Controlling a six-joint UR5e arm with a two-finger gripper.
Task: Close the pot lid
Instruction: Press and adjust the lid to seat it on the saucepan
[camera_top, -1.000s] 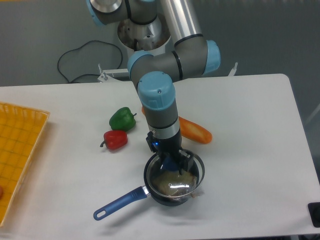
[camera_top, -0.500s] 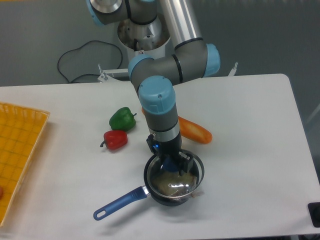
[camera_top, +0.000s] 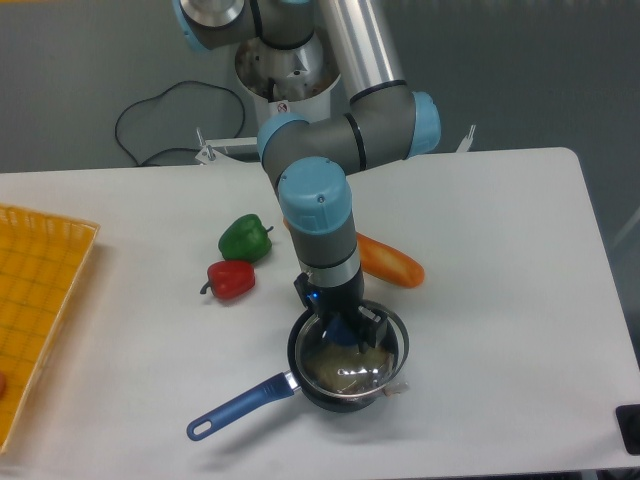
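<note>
A white desk (camera_top: 500, 260) before a grey wall carries the pot (camera_top: 345, 392), its blue handle running toward the near-left. The lid (camera_top: 348, 362) hangs just above the pot directly beneath the end effector (camera_top: 344, 330), which grips the blue knob. 2 peppers (camera_top: 238, 258) and 1 carrot (camera_top: 390, 262) lie behind, apart.

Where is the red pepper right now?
The red pepper lies on the white table, left of the arm, just below the green pepper and above the pot's blue handle.
</note>
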